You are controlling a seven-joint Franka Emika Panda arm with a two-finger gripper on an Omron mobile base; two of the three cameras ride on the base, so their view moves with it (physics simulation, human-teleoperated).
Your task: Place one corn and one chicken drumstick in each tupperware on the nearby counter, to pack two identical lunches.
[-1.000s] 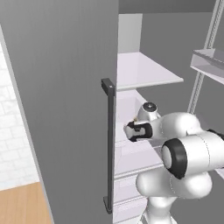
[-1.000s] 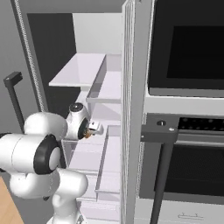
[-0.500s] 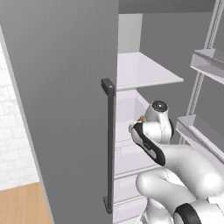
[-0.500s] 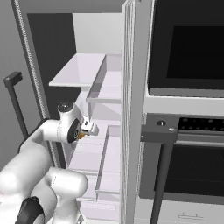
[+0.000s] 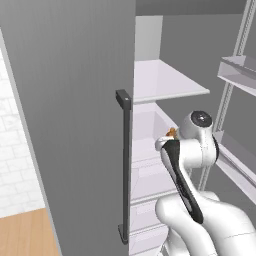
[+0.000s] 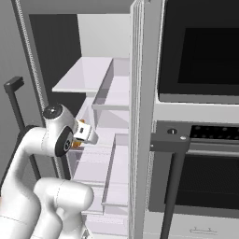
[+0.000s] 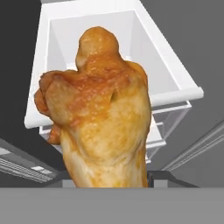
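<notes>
My hand is closed on the chicken drumstick, which stands between my fingers with its knobby end pointing away from me. Just beyond it, a white fridge drawer sits open-topped. From the base, my hand hangs in front of the fridge shelves, with the open door's dark handle off to my left.

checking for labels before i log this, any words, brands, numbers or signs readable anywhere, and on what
None can be read.
Chicken drumstick in the tool: no label.
Fridge door and its handle: plain.
Oven control strip: dots too small to read.
</notes>
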